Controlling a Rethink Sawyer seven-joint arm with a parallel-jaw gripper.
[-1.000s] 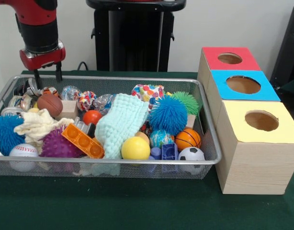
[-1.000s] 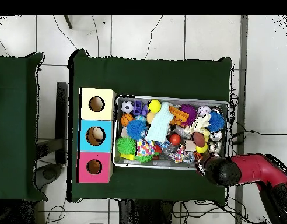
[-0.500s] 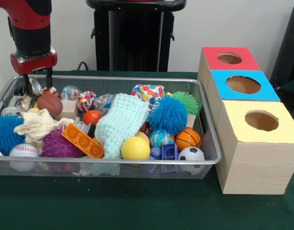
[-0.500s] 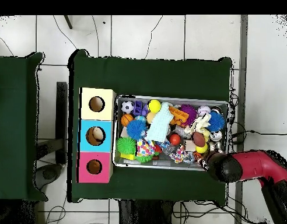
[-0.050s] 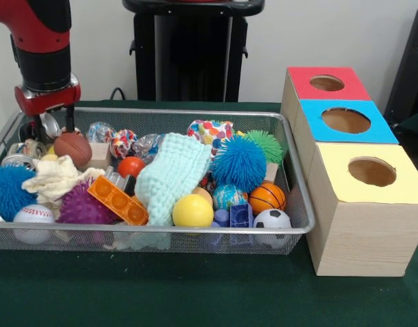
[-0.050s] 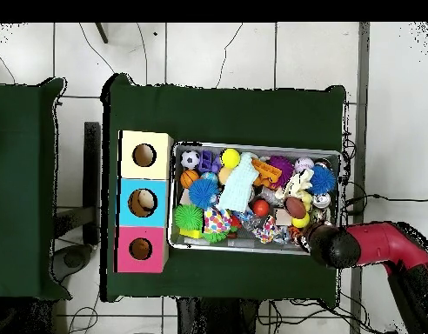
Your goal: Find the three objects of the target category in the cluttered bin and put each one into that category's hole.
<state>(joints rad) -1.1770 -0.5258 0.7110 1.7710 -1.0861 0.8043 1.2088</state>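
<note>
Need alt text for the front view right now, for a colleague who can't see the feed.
The red and black arm's gripper hangs over the far left corner of a silver wire-mesh bin heaped with balls, blocks and cloths. Three wooden boxes with holed red, blue and yellow tops stand to its right.

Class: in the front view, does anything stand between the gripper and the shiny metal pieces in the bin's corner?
Nothing visible does. The gripper hangs open just above the metal pieces at the corner of the bin. The brown football lies beside them, not over them.
</note>
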